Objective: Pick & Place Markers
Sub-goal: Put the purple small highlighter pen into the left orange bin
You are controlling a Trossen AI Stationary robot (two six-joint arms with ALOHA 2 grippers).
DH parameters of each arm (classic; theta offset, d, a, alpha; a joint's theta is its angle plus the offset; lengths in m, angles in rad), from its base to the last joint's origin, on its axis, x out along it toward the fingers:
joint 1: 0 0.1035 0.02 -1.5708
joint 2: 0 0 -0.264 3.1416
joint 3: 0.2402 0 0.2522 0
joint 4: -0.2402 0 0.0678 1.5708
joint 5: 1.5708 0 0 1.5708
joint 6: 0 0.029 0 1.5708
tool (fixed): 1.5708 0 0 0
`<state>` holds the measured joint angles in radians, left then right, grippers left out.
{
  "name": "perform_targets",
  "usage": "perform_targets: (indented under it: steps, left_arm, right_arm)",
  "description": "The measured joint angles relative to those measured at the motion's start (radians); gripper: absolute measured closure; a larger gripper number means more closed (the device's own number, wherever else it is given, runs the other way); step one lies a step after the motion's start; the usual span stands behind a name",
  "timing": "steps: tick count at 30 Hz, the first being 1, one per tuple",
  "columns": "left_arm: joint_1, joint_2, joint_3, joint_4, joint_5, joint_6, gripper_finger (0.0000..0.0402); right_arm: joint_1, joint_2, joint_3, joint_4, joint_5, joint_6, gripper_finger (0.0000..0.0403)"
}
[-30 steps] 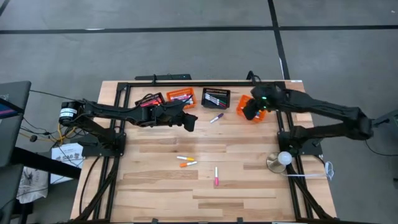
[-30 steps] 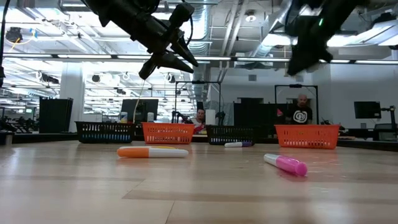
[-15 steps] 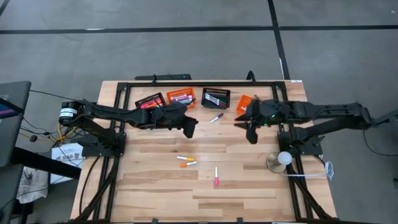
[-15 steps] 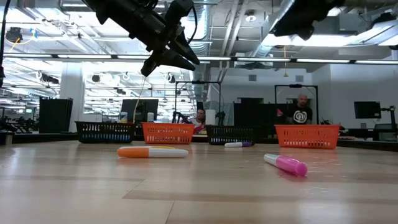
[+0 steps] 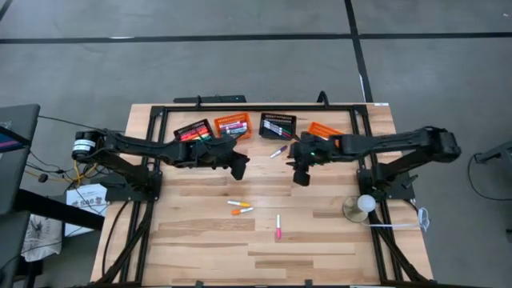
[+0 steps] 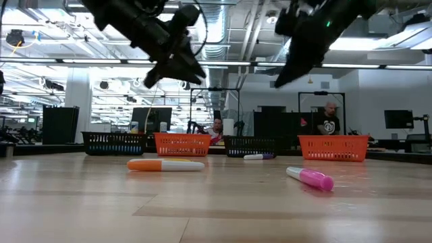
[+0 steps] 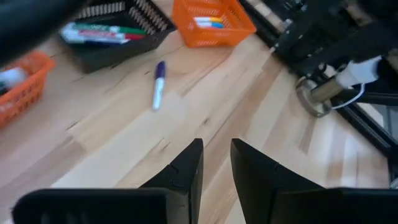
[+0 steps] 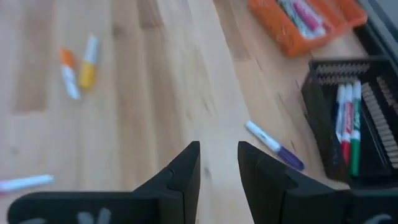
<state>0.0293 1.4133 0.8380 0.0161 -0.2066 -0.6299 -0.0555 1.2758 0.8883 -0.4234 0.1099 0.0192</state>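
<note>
We see the left gripper [image 7: 216,163] with its two fingers only a little apart, a narrow gap between them, and nothing is held in it. The right gripper [image 8: 218,163] is the same: a small gap, empty. In the high view both hang above the table [image 5: 200,248] in the middle of the frame, the left gripper [image 5: 238,169] left of centre, the right gripper [image 5: 301,175] right of centre.

A purple marker [image 5: 278,151] lies between them, nearer the upper edge. An orange marker [image 5: 238,204] and a yellow marker [image 5: 243,211] lie below centre, and a pink marker [image 5: 278,226] lower still.

Four baskets [image 5: 278,126] stand in a row near the upper edge, with markers inside.

Only the low view shows people [image 6: 329,124] in the room behind the table.
</note>
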Motion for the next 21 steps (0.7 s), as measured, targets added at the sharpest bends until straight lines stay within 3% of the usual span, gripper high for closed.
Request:
perform_targets:
  steps: [5, 14, 21]
  left_arm:
    - [0.017, -0.106, -0.076, -0.001, -0.006, -0.013, 0.0321]
    - [0.028, -0.361, -0.218, 0.007, -0.057, -0.034, 0.0321]
    - [0.028, -0.492, -0.301, 0.009, -0.078, -0.034, 0.0321]
  right_arm:
    - [-0.075, 0.119, 0.039, -0.009, -0.058, -0.094, 0.0289]
    - [-0.142, 0.387, 0.266, -0.171, -0.083, -0.267, 0.022]
    - [-0.162, 0.534, 0.415, -0.298, -0.073, -0.395, 0.021]
